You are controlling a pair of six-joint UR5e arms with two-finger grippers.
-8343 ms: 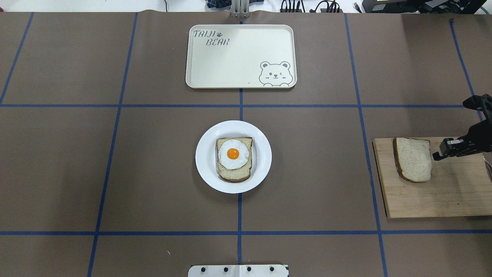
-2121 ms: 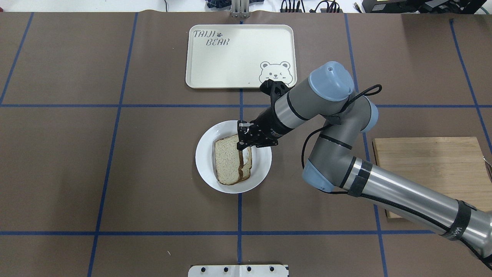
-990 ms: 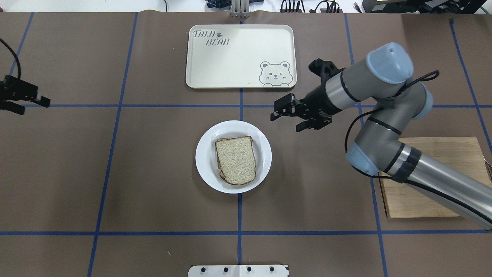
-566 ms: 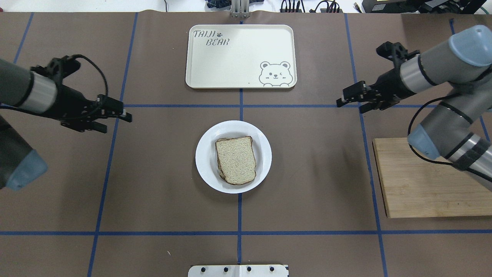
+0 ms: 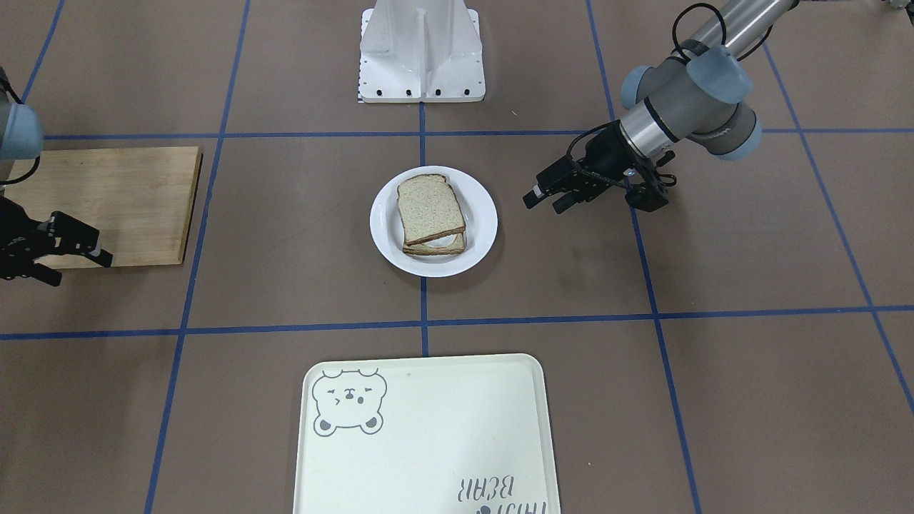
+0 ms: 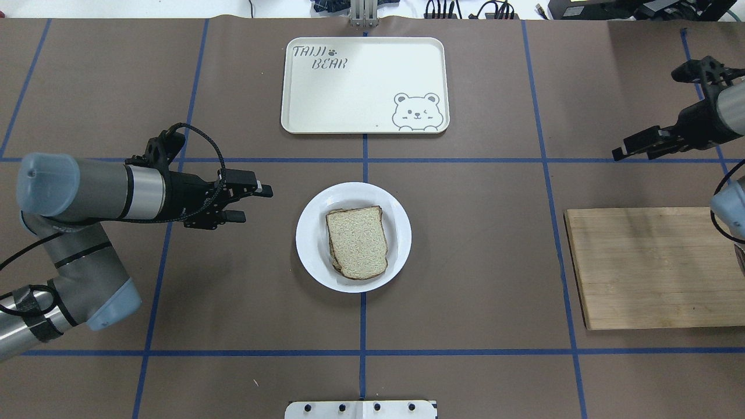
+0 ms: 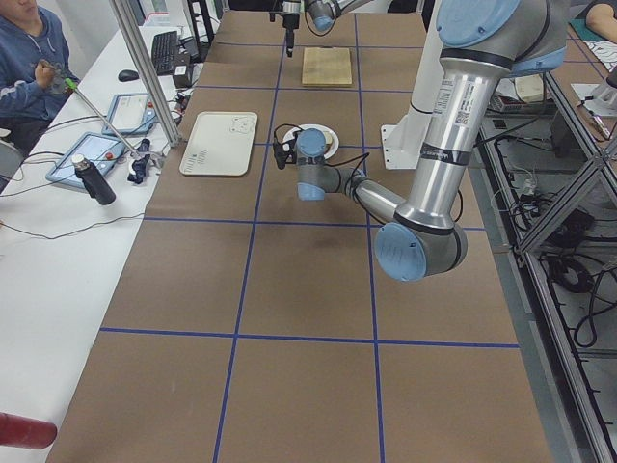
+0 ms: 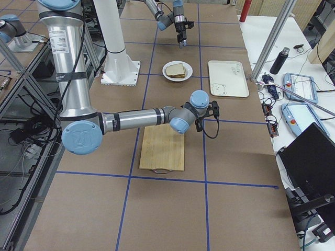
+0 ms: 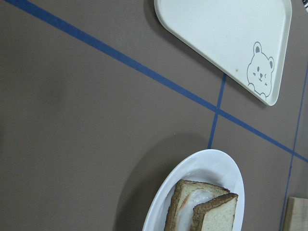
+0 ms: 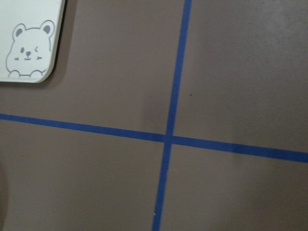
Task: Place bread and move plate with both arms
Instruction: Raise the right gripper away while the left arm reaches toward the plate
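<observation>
The bread (image 6: 357,241) lies flat on top of the egg slice on the white plate (image 6: 308,233) at the table's middle; egg white peeks out under it in the front-facing view (image 5: 440,245). The bread (image 5: 428,207) and plate (image 5: 482,228) show there too. My left gripper (image 6: 255,203) is open and empty, just left of the plate, pointing at it; it also shows in the front-facing view (image 5: 543,205). My right gripper (image 6: 631,150) is open and empty, far right, above the table beyond the cutting board; it shows at the front-facing view's left edge (image 5: 80,270). The left wrist view shows the plate (image 9: 202,163) and both slices.
A cream bear-print tray (image 6: 364,84) lies at the far side, behind the plate. A bare wooden cutting board (image 6: 652,267) lies at the right. The white stand's base (image 5: 421,50) sits at the robot's edge. Blue tape lines cross the brown table cover.
The right gripper set the bread on the egg slice, let go and drew back to the far right. The left arm came in from the left and now points at the plate.
</observation>
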